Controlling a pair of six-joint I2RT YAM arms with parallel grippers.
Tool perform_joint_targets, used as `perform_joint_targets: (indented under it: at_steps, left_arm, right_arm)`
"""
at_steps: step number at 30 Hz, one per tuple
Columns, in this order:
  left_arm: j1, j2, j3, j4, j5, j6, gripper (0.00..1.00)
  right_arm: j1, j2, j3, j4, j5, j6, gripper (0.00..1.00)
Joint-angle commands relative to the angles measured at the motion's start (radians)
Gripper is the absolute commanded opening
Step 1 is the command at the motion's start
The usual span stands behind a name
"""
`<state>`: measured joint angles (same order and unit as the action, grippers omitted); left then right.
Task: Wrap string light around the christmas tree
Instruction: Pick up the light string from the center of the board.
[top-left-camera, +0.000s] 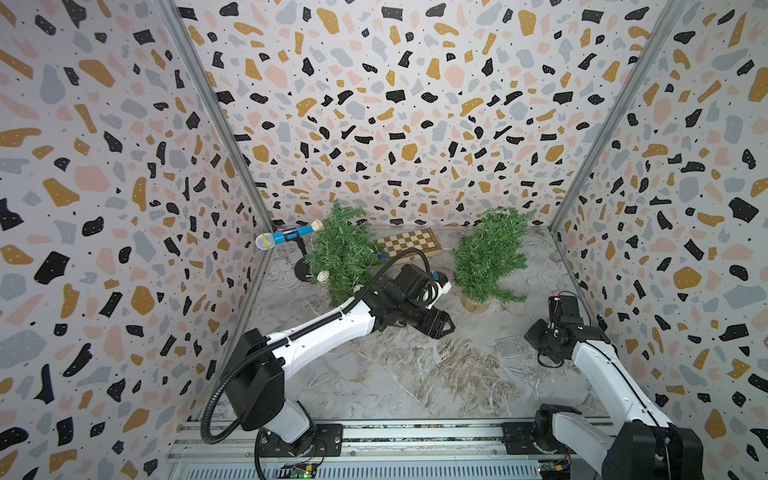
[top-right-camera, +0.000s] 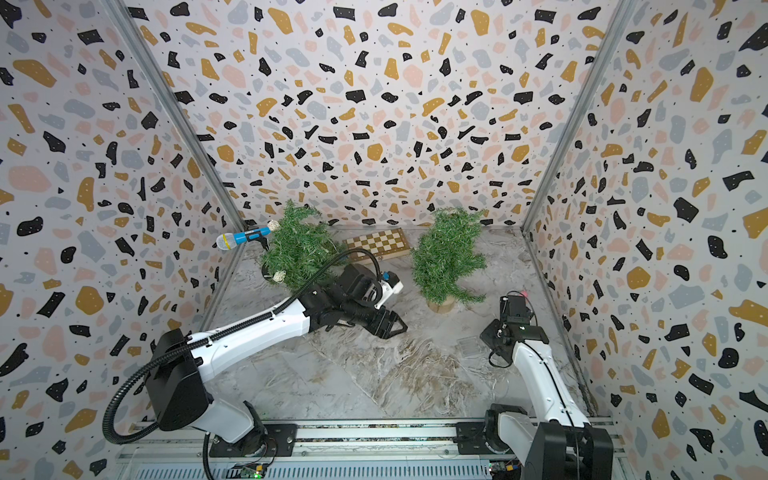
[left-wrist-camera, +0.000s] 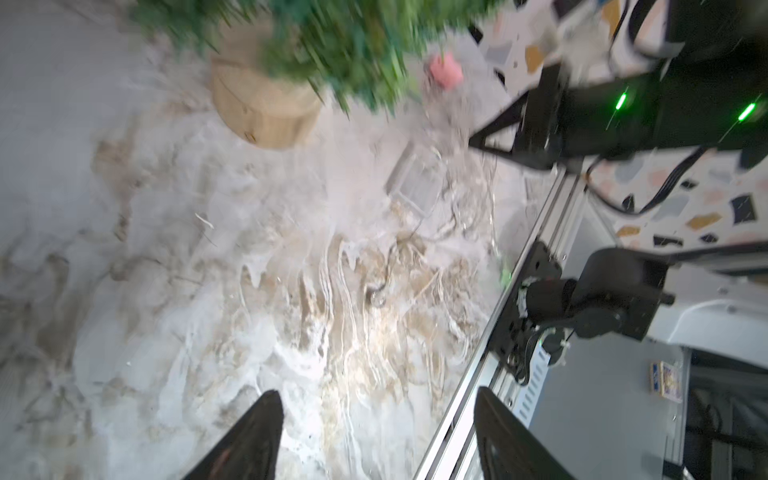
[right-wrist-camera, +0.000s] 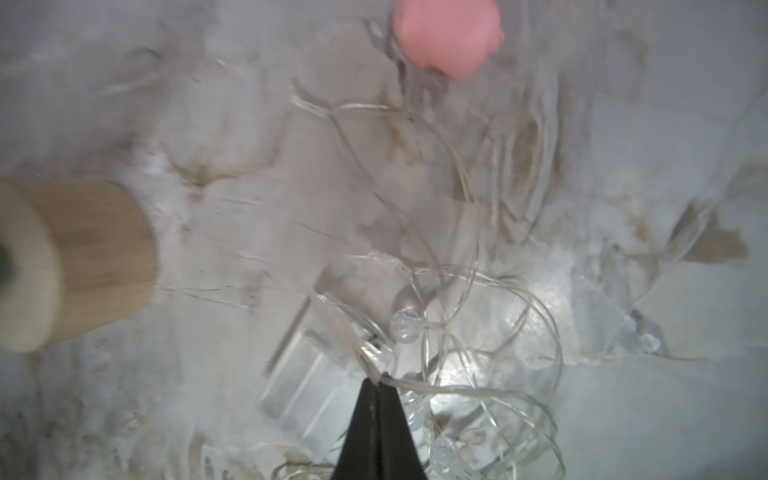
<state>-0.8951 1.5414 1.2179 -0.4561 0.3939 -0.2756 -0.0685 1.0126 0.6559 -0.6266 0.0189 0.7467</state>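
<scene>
String light lies pinched in the tips of the closed right end effector.

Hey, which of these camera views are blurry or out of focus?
Left wrist view: motion-smeared throughout, the christmas tree blurred but still recognizable. Right wrist view: the pink blob is badly defocused, while the string light is somewhat sharper. Both top views: sharp and evenly lit.

Bright, even light; wrist views motion-blurred, string light glinting.
</scene>
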Motion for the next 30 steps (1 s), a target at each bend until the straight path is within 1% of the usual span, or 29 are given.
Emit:
perform_joint_targets:
  at_steps: [1,3,6,11,16,18,22,28,30]
  left_arm:
    - [-0.087,0.010,-0.033,-0.035,-0.071,0.143,0.74]
    - [-0.125,0.052,-0.038,-0.019,-0.090,0.155,0.75]
    - [-0.156,0.126,-0.017,0.019,-0.108,0.150,0.75]
    - [-0.200,0.254,0.055,0.042,-0.137,0.156,0.75]
    - [-0.230,0.356,0.061,0.187,-0.184,0.160,0.75]
    - [-0.236,0.398,0.092,0.214,-0.210,0.153,0.71]
    - [-0.244,0.457,0.157,0.221,-0.221,0.151,0.60]
    - [-0.281,0.555,0.257,0.150,-0.263,0.179,0.50]
    - [-0.290,0.586,0.287,0.106,-0.277,0.180,0.43]
  right_arm:
    - [0.007,-0.028,0.073,-0.039,0.013,-0.042,0.00]
    - [0.007,-0.033,0.079,-0.028,-0.007,-0.048,0.00]
    - [0.007,-0.032,0.088,-0.013,-0.033,-0.058,0.00]
    - [0.007,-0.050,0.134,-0.023,-0.043,-0.091,0.00]
    - [0.009,-0.071,0.173,-0.041,-0.078,-0.107,0.00]
    - [0.009,-0.079,0.150,-0.021,-0.101,-0.102,0.00]
    - [0.009,-0.083,0.098,0.011,-0.128,-0.089,0.00]
    - [0.008,-0.076,0.082,0.034,-0.136,-0.096,0.00]
    - [0.006,-0.076,0.080,0.040,-0.142,-0.096,0.00]
